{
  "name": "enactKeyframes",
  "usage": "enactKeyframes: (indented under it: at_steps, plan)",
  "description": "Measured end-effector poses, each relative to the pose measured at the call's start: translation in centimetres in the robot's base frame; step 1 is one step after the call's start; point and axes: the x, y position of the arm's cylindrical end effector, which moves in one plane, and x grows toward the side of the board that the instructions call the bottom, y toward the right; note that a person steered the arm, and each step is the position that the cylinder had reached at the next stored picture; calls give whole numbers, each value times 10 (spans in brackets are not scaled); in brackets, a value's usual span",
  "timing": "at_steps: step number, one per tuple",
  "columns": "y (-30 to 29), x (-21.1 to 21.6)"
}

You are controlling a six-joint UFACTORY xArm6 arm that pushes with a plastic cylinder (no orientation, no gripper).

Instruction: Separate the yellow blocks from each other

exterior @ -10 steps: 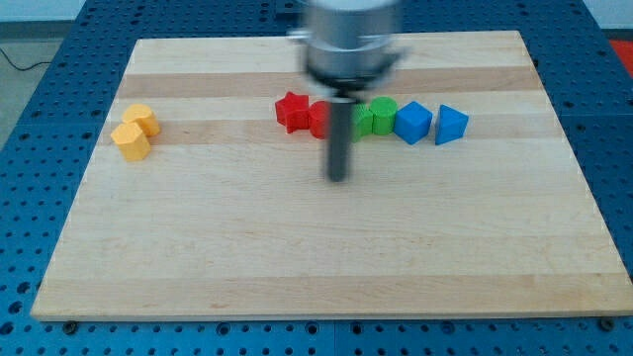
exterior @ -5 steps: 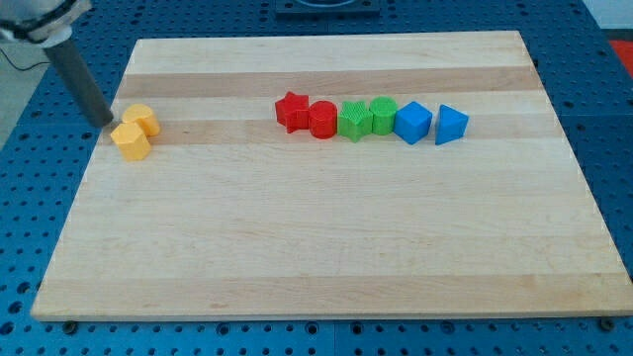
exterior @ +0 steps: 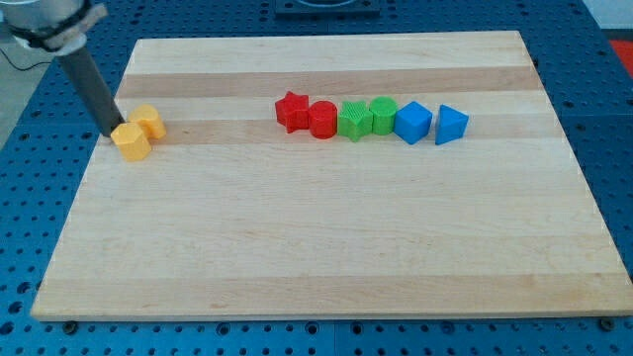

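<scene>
Two yellow blocks sit touching at the board's left: a hexagonal one (exterior: 131, 141) lower left and a rounder one (exterior: 148, 121) upper right of it. My tip (exterior: 111, 133) is at the left edge of the pair, right against the hexagonal yellow block's upper left side. The dark rod slants up to the view's top left corner.
A row of blocks lies in the upper middle: a red star (exterior: 290, 111), a red cylinder (exterior: 322, 119), a green star-like block (exterior: 353, 121), a green cylinder (exterior: 383, 115), a blue cube (exterior: 412, 123) and a blue wedge (exterior: 451, 125). The wooden board (exterior: 316, 257) lies on a blue pegboard table.
My tip swept from the board's middle to the left edge, then edged down and right against the yellow pair. The yellow blocks have barely shifted.
</scene>
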Motion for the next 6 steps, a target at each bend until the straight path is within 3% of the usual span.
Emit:
enactKeyframes:
  at_steps: [2,4,5,6]
  plan:
    - [86,-7]
    - [-17,-18]
    - [-4,-43]
    - [42,-42]
